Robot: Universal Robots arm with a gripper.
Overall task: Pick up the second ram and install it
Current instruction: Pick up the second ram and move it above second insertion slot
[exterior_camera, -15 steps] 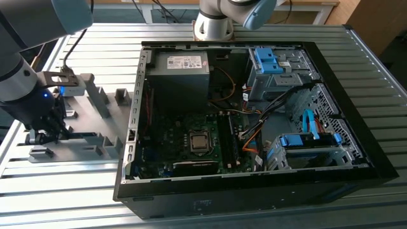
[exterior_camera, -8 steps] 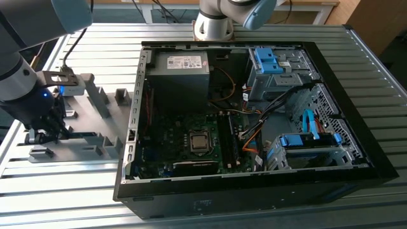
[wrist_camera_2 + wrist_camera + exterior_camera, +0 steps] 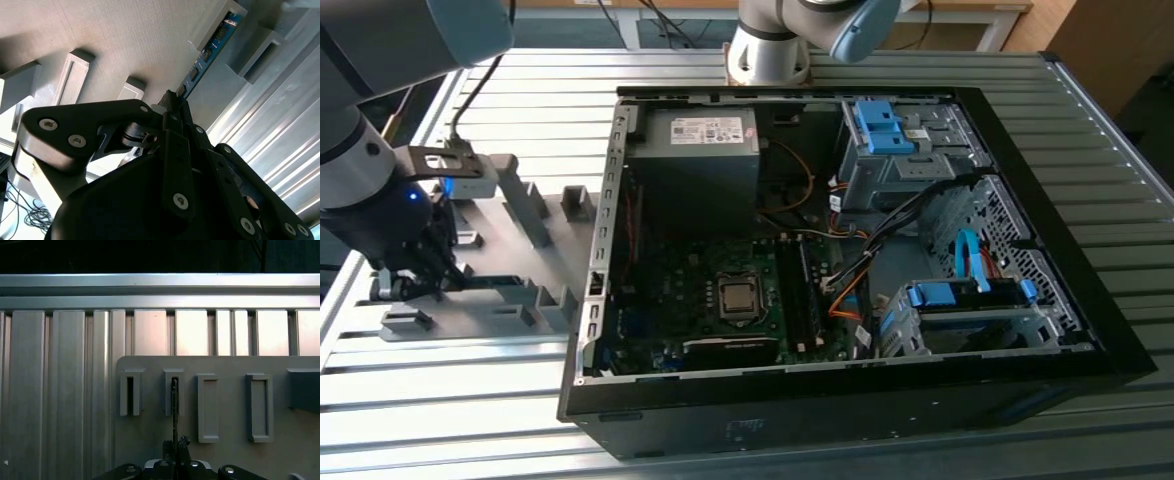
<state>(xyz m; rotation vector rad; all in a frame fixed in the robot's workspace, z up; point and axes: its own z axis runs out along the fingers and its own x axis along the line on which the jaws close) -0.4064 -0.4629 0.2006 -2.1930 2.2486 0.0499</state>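
Second wrist view, jaws on second ram [image 3: 206,54], ribbed alu table [image 3: 285,117]

grey blocks [image 3: 207,407] flank the second ram [image 3: 174,405] (gaps seemingly tight)

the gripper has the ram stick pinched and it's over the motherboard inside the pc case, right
Not inside the case. The gripper does pinch the second ram, but over the grey holder plate on the exterior view's left of the PC case, as the exterior view shows; the board's far end sits in a holder slot.
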